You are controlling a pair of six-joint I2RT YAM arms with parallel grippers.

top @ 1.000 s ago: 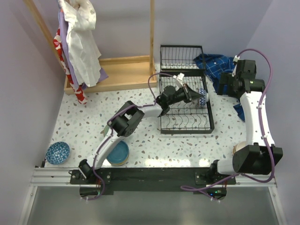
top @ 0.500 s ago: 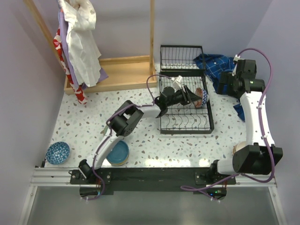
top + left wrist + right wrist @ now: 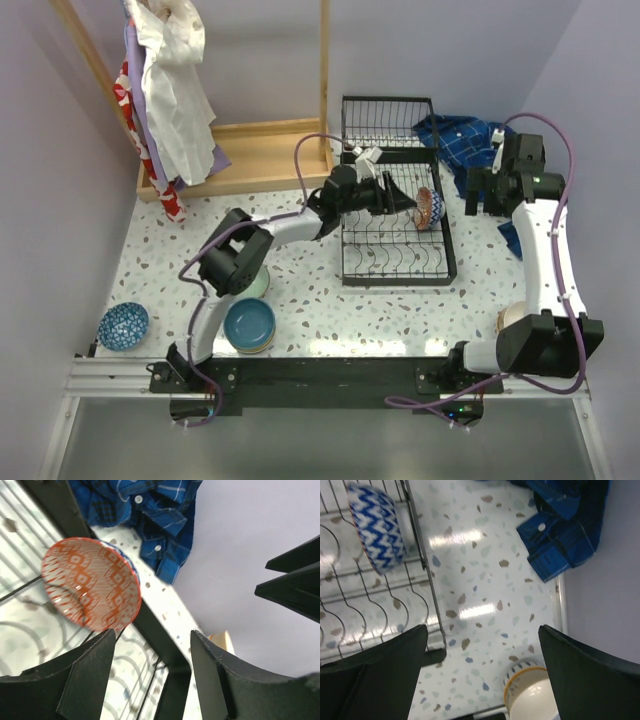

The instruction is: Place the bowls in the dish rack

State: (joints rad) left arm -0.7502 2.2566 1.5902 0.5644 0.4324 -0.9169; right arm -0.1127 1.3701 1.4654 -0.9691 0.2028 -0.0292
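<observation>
One speckled terrazzo table (image 3: 170,262) | dish rack (image 3: 400,282) on it | lilac walls (image 3: 250,60)

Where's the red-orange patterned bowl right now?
Top view: the red-orange patterned bowl stands on edge at the right side of the dish rack, just past the left gripper.

Lilac walls (image 3: 50,250) enclose a speckled terrazzo tabletop (image 3: 330,310) bearing a wooden clothes stand (image 3: 260,160)

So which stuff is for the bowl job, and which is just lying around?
For the job: dish rack, patterned bowl standing in it, teal bowl, speckled blue bowl, yellow-rimmed bowl.
Just lying about: blue checked shirt, wooden clothes stand, hanging clothes.
</observation>
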